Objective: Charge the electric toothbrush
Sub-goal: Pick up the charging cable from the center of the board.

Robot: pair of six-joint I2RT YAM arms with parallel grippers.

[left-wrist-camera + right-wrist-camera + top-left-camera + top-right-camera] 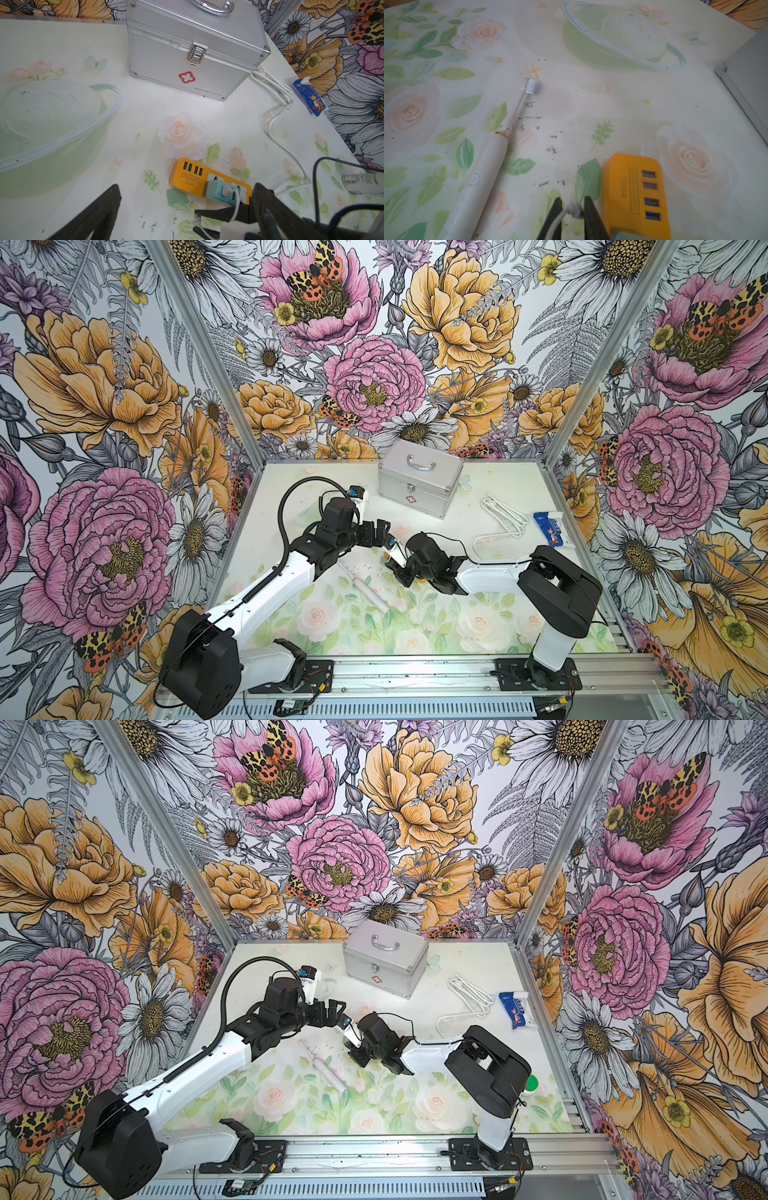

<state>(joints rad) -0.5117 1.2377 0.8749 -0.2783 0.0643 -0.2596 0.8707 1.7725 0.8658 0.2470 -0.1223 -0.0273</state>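
The electric toothbrush [483, 166] lies flat on the flowered mat, a white stick with its brush head away from the arms; it shows in both top views [365, 585] [323, 1068]. Beside it lies the orange power strip [631, 197] [188, 176] with a teal charger [220, 191] plugged in. A thin white lead runs from the charger. My right gripper [574, 214] [395, 566] is shut on that lead's small plug end, just off the strip's end and right of the toothbrush handle. My left gripper [187, 187] [380, 531] hangs open over the strip, holding nothing.
A silver first-aid case [419, 483] [193, 52] stands at the back. A looped white cable [503, 516] and a blue-and-white packet [548, 529] lie at the right. A green-capped container [530, 1083] sits by the right arm.
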